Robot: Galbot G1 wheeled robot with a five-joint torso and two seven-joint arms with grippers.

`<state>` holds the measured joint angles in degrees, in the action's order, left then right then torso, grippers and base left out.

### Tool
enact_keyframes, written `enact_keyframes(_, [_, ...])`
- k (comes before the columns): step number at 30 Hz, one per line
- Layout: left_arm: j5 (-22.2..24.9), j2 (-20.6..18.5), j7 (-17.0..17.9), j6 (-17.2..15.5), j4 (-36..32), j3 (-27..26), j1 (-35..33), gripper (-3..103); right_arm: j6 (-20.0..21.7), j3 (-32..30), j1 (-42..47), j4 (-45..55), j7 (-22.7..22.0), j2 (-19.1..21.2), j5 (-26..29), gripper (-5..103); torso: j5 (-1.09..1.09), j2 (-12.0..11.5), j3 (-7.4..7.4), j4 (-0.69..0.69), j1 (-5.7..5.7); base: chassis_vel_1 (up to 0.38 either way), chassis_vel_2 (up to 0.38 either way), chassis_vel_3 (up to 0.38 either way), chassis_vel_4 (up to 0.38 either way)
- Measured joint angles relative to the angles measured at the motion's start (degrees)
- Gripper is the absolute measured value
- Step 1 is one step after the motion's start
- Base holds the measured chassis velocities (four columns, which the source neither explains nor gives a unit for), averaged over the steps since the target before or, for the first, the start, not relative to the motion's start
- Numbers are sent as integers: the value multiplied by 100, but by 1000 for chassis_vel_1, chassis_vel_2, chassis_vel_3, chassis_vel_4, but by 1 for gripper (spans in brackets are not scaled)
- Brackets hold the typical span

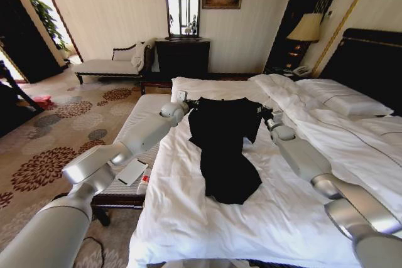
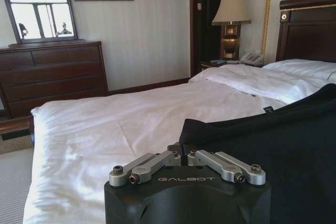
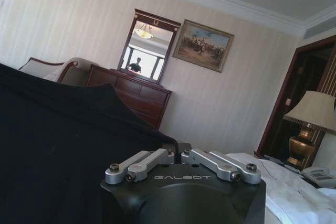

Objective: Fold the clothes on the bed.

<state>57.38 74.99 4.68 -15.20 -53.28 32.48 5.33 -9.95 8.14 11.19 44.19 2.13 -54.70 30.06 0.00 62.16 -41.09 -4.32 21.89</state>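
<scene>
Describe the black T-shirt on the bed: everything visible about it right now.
The black T-shirt is plain, soft fabric, lying lengthwise on the bed and its white sheets. Its far end is raised off the sheet, pinched at the two corners by the left gripper and right gripper, both shut on it. The near end lies flat.

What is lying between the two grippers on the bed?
In the head view, the black T-shirt spans between the left gripper and right gripper, both pinching its far edge.
</scene>
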Motion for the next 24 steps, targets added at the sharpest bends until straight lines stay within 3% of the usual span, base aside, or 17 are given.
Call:
enact_keyframes(6, [-537, 605, -209, 367, 1127, -183, -58, 1, -350, 296, -363, -1039, 299, -492, -99, 1, -1, 0, -1, 0, 1, 0, 0, 0, 0])
enact_keyframes(8, [-597, 658, -219, 404, 1229, -207, -66, 1, -378, 307, -404, -1148, 326, -571, -112, 1, -1, 0, -1, 0, 0, 0, 0, 0, 0])
enact_keyframes(12, [-890, 949, -235, 581, 1715, -422, -215, 1, -416, 256, -553, -1605, 384, -1137, -225, 1, -1, 0, -1, 3, 0, 0, 0, 0, 0])
enact_keyframes(17, [-1100, 1074, -202, 632, 1935, -572, -406, -1, -315, 191, -510, -1626, 361, -1301, -292, 1, -1, 0, -1, 5, 1, 0, 0, 0, 0])
enact_keyframes(19, [-1276, 1133, -169, 681, 2074, -639, -535, 10, -229, 170, -465, -1620, 371, -1316, -310, 5, -1, 0, -1, 2, 0, 0, 0, 0, 0])
enact_keyframes(21, [-1346, 1170, -164, 703, 2148, -681, -580, 10, -209, 157, -453, -1631, 376, -1324, -322, 11, -1, 0, -1, 0, 0, 0, 0, 0, 0])
enact_keyframes(24, [-1436, 1204, -126, 714, 2206, -724, -629, 26, -129, 125, -444, -1702, 384, -1311, -320, 27, 0, 0, -1, -1, 0, 0, 0, 0, 0])
